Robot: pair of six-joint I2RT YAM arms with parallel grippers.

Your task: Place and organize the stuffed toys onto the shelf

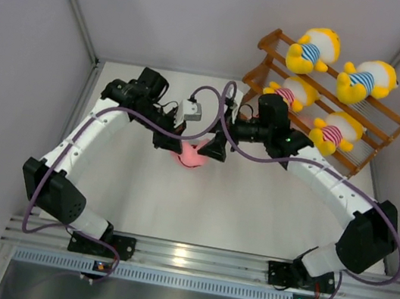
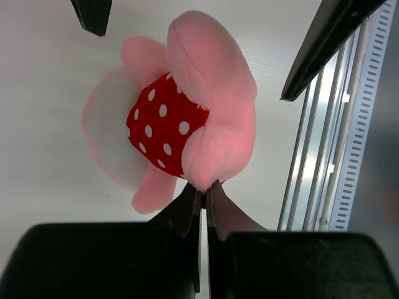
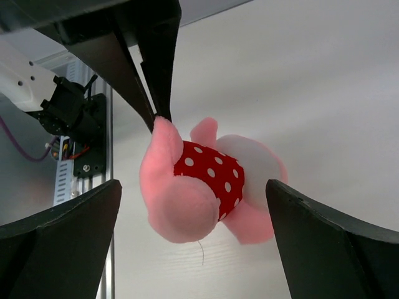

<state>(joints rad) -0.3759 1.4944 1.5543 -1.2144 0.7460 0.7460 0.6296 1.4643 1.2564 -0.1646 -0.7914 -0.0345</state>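
Pinching the pink toy [image 2: 187, 118], the left tool [image 2: 201, 190] half hides it from overhead; the right tool [image 3: 193, 187] gapes around it.

- Your top external view looks down from high above the near edge of the white table [image 1: 252, 204]. It sits far enough back to take in the whole tabletop and the brown wooden stepped shelf [image 1: 389, 120] at far right.
- Your left wrist view looks along the left gripper [image 2: 204, 190] from very close. The pink plush toy in a red white-dotted outfit [image 2: 187, 106] fills the middle, and the ribbed silver rail [image 2: 324, 156] of the table's near edge runs down the right side.
- Your right wrist view looks out between the spread fingers of the right gripper [image 3: 192, 184]. It is just as close and faces the left arm's base [image 3: 68, 115].
- All three views share the toy, and each wrist view catches the other gripper's black fingers.
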